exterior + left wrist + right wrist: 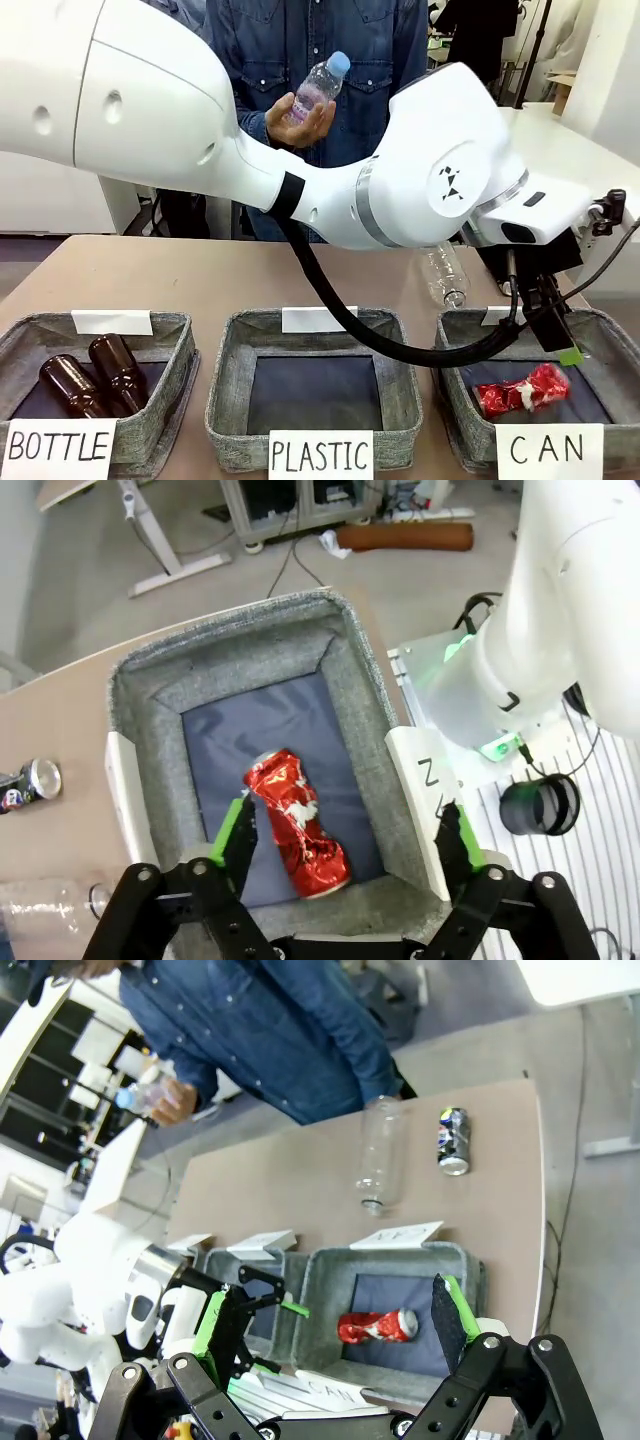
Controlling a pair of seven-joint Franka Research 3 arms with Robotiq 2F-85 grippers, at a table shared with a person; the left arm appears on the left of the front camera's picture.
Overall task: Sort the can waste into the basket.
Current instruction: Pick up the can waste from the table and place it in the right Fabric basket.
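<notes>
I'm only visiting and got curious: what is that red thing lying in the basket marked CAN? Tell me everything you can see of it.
It is a small drink can, shiny red metal with pale print and silver ends, crushed and crumpled. It lies on its side on the dark floor of the grey woven basket, alone there. Only the floor touches it; the left end effector hangs open above it, fingers clear.

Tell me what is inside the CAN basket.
One crushed red can lies on the dark floor of the basket; nothing else shows there. A finger of the left gripper covers one near corner of the floor.
</notes>
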